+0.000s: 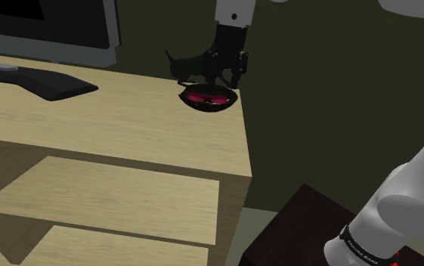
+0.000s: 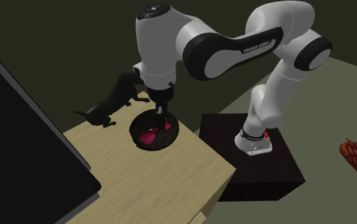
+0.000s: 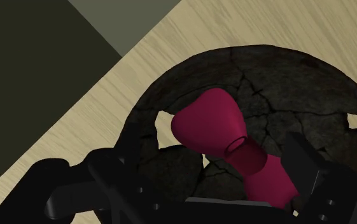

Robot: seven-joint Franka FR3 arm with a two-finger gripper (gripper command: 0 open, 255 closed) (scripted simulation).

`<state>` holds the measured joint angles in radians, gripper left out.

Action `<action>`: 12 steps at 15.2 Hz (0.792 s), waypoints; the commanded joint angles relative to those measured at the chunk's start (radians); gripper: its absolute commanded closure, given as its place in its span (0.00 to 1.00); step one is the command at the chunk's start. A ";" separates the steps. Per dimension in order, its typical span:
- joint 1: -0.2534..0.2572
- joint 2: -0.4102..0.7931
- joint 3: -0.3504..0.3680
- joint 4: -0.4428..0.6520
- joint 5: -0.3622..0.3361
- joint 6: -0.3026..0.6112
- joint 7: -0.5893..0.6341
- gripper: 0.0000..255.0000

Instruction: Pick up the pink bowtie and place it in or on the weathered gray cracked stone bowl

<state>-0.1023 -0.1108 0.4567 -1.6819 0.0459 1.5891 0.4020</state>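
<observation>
Wooden desk takes the left and centre of the shoulder view, with the monitor upper left

White arm arches across the top of the second exterior view from the dark stand at lower right, wrist pointing straight down at frame centre

Black cat figure sits on the desk's far edge, just left of the wrist in that frame

Cracked dark grey stone bowl sits on the desk at its corner, upper centre of the shoulder view, just beside the cat

Gripper is dipped into the bowl, fingers apart, clamped on nothing

Pink bowtie lies inside the bowl on its floor, directly under the gripper, one lobe running between the fingers; contact with either finger can't be judged
</observation>
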 commanded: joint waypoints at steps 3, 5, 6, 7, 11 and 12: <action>0.001 0.022 0.003 0.092 -0.009 -0.072 0.008 0.00; 0.003 0.049 0.008 0.183 -0.021 -0.138 0.017 0.00; 0.003 0.049 0.008 0.183 -0.021 -0.138 0.017 0.00; 0.003 0.049 0.008 0.182 -0.021 -0.138 0.017 0.00; 0.003 0.049 0.008 0.183 -0.021 -0.138 0.017 0.00; 0.003 0.049 0.008 0.183 -0.021 -0.138 0.017 0.00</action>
<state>-0.0992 -0.0617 0.4650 -1.4996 0.0248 1.4512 0.4188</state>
